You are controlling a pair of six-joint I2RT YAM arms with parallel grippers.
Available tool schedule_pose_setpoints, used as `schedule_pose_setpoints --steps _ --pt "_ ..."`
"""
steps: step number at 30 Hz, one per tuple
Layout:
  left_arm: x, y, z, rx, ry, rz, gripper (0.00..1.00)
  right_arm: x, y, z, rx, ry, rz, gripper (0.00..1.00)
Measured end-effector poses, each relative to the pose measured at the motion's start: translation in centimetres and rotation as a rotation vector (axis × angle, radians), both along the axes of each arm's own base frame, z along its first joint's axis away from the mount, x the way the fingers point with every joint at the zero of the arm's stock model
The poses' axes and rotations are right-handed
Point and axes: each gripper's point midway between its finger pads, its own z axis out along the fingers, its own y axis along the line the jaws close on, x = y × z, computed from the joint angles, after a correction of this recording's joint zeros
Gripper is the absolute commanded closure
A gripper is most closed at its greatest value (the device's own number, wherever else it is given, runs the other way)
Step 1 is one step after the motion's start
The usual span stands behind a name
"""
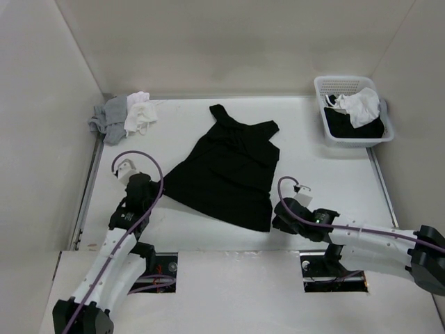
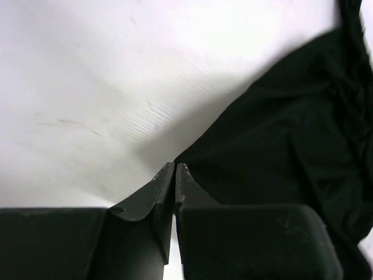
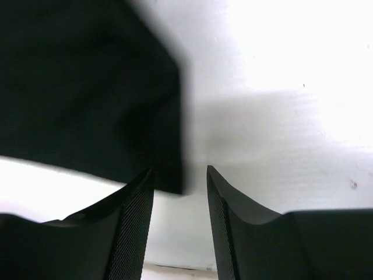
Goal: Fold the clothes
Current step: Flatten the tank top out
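**ITEM: ONE BLACK TOP, FLAT ON THE DESK, TO BE FOLDED**

**Description.** Thin black sleeveless top with a scooped neck point(image 1: 226, 170).

**Location.** It lies spread on the white desk point(image 1: 327, 174). The straps point to the far wall and the hem is nearest me, lying a little askew. The cloth is creased around the chest and smoother toward the hem.

**Handling (my estimate).** Light, limp and slightly sheer, with no stiffness at all. It should hang from whatever point I lift and slide easily over the smooth desk. It is not fragile, but a single thin layer is easy to miss or to catch only by its edge.

**Where to hold.** The two hem corners, one per hand, so the hem lifts evenly toward the straps.

**My left hand** point(image 2: 175, 166). Closed, tips pressed together right at the left hem corner. I cannot tell whether any cloth is caught between them.

**My right hand** point(image 3: 180, 170). Fingers apart and low over the desk. The right hem corner lies just ahead of them, not yet pinched.

**Also present.** A white plastic basket point(image 1: 327, 87) of garments and a small heap of grey and white garments point(image 1: 125, 115), both well apart from the top.
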Motion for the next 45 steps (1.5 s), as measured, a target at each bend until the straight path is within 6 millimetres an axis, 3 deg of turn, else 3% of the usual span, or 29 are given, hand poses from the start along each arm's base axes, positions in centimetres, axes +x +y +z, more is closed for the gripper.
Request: schedule_pose_setpoints --steps 3,6,10,13,18,22,29,36,41,45 --pt "-0.1 1.8 0.8 -0.013 -0.04 0.068 0.97 -0.4 -0.1 -0.3 -0.028 0.023 -0.008 0.57" --pt "-0.1 1.7 0.9 -0.024 -0.045 0.061 0.97 -0.8 -0.2 -0.4 -0.041 0.036 -0.017 0.57" --pt "-0.1 1.0 -0.4 -0.03 -0.007 0.032 0.97 -1.3 0.2 -0.3 -0.041 0.045 -0.002 0.55" --pt "-0.5 0.7 -1.5 -0.033 0.021 0.015 0.97 -2.1 1.7 0.2 -0.023 0.04 0.057 0.52" --pt "-0.5 0.4 -1.6 -0.044 0.02 0.003 0.97 -3.5 5.3 1.0 0.035 0.04 0.164 0.51" --pt "-0.4 0.1 -1.5 -0.055 0.013 -0.008 0.97 -3.6 6.2 -0.3 0.01 0.066 0.179 0.56" --pt "-0.4 0.0 -1.5 -0.059 0.01 -0.011 0.97 -3.1 7.7 -0.4 0.025 0.064 0.182 0.65" --pt "-0.4 0.0 -1.5 -0.061 0.011 -0.013 0.97 -3.0 9.1 -0.7 0.016 0.076 0.198 0.81" --pt "-0.4 -0.1 -1.2 -0.064 -0.001 -0.014 0.97 -3.0 9.3 -0.8 0.013 0.081 0.201 0.98" --pt "-0.3 -0.2 -0.8 -0.072 -0.017 -0.015 0.97 -2.5 8.6 0.1 0.007 0.041 0.185 1.0"
